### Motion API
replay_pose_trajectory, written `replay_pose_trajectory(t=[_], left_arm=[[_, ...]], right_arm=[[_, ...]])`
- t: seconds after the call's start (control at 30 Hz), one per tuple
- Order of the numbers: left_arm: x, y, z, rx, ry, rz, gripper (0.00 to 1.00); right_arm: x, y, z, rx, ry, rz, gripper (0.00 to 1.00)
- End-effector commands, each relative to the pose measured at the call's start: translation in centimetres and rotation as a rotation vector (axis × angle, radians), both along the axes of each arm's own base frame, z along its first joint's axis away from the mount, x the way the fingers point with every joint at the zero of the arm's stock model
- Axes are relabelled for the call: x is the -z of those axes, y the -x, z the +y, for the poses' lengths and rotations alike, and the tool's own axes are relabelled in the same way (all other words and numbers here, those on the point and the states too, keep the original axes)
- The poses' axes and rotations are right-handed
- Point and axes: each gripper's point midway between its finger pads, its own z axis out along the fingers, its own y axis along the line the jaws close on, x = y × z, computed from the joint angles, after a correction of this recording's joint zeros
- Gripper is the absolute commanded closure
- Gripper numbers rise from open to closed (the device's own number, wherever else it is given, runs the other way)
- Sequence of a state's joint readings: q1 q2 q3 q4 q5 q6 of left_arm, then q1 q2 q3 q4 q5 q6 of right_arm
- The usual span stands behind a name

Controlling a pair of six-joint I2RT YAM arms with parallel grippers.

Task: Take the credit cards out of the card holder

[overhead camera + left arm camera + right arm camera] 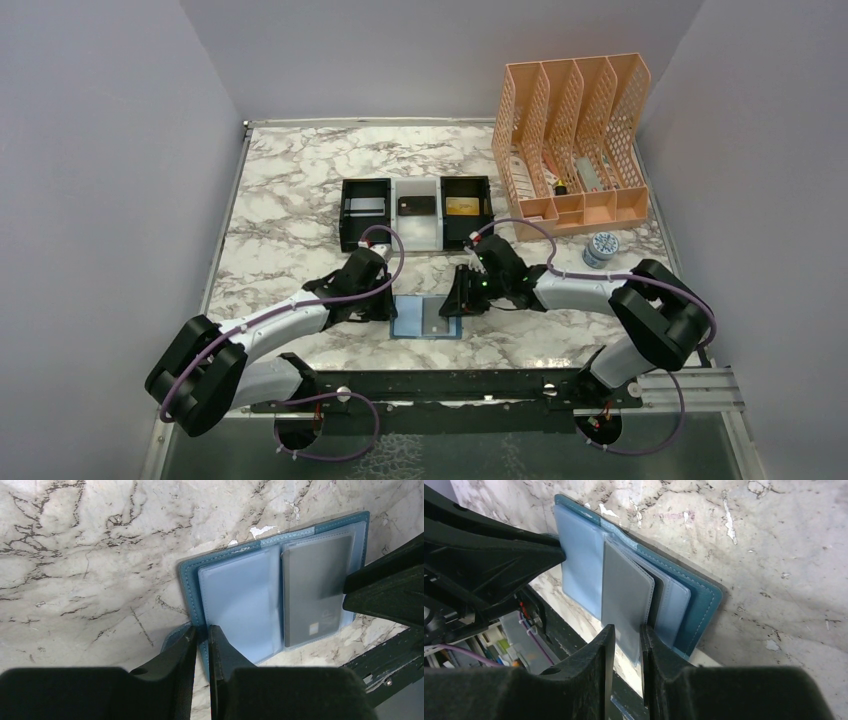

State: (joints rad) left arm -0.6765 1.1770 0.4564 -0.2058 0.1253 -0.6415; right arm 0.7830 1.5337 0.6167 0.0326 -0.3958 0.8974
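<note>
extraction step: left fingers (pixel 186 650) clamp the card holder (pixel 189 580) at its left edge, right fingers (pixel 603 647) straddle the grey credit card (pixel 626 595); next probably needs a steady outward pull.

teal-blue card holder (pixel 240 607) with pale blue inside panels and a grey credit card (pixel 312 597) in a clear pocket, white table (pixel 290 200) veined grey-brown, black-and-white tray (pixel 418 238), peach lattice-patterned organiser (pixel 570 100) at the table's far right corner.
</note>
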Motion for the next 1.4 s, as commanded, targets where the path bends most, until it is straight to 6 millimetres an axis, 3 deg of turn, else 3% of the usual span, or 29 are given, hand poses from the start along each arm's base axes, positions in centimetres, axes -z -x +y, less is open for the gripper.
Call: replay_pose_trajectory(t=[0.0,0.3,0.53,0.8,0.97,1.13,1.23,1.37], left_arm=[[0.3,0.5,-0.9,0.021,0.034,0.006,0.85],[-0.1,0.3,-1.3,0.022,0.048,-0.005,0.86],[-0.3,0.2,-1.6,0.024,0.068,-0.005,0.87],[-0.8,0.2,-2.0,0.02,0.098,-0.015,0.87],[-1.6,-0.1,-1.5,-0.027,0.107,-0.043,0.84],[-2.9,-0.5,-0.7,-0.083,0.113,-0.088,0.79],[-3.7,-0.7,-0.3,-0.107,0.117,-0.116,0.76],[-5.0,-0.7,-1.1,-0.074,0.172,-0.147,0.68]], right_arm=[[-3.8,-0.7,2.8,-0.05,-0.161,-0.053,0.75],[-6.1,-0.4,3.4,-0.115,-0.225,-0.116,0.75],[-6.0,-0.2,3.7,-0.153,-0.247,-0.121,0.74],[-6.5,0.3,5.5,-0.251,-0.336,-0.094,0.71],[-7.0,0.9,6.7,-0.327,-0.389,-0.077,0.66],[-7.6,0.5,6.5,-0.314,-0.368,-0.121,0.64],[-6.8,-0.3,5.6,-0.229,-0.298,-0.142,0.64],[-4.0,-1.1,3.9,-0.122,-0.161,-0.104,0.66]])
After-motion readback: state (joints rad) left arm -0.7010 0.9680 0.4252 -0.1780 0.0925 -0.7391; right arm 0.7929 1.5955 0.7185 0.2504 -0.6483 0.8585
